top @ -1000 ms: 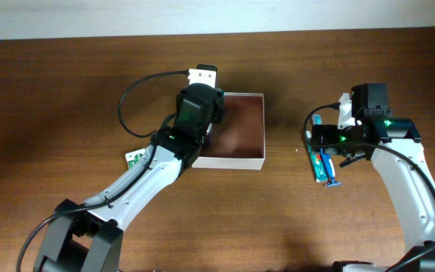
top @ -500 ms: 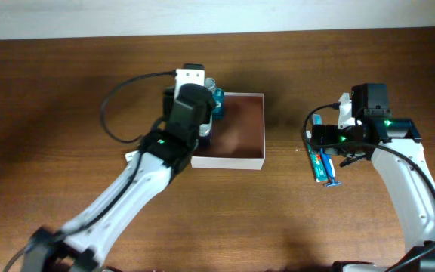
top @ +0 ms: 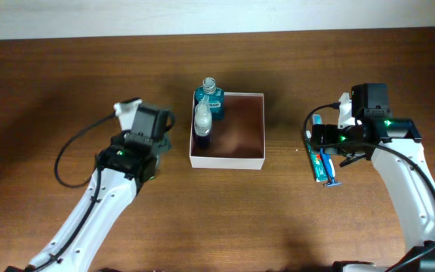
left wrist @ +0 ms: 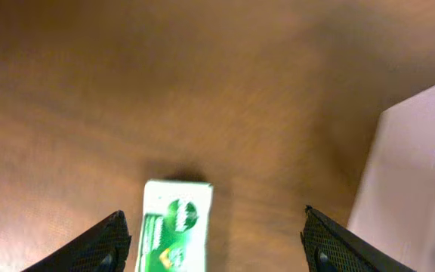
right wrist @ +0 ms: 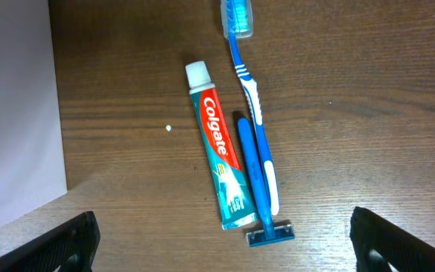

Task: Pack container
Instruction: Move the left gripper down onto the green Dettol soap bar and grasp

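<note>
Far left of the overhead view, the left hand (left wrist: 216, 227) hangs over the brown tabletop (top: 51, 83), fingers spread wide and gripping nothing. Its wrist camera looks down at a slant on a green packet (left wrist: 174, 227) lying flat on the wood between those fingers, low in the frame. There's a round logo and some print on it, but it's too blurred to read.

Over to the middle: the container (top: 229, 161), white walls and reddish-brown floor, sits in the upper centre of the overhead frame, just right of that hand. Two bottles stand along its left side. A blue bottle (top: 210, 98) is at the upper-left corner, and a darker bottle (top: 202, 125) with a pale cap is right below it. No label is legible on either.

Now the right side: the right hand (right wrist: 221, 214) is wide open too, holding nothing, poised above three items lying side by side, apart from the container's right wall. First is a toothpaste tube (right wrist: 219, 162), white cap toward the top, "Colgate" in white on red. Against its right edge lies a blue razor (right wrist: 254, 181), head at the bottom. Last is a blue-and-white toothbrush (right wrist: 249, 91), its head at the top edge under a blue cover.
</note>
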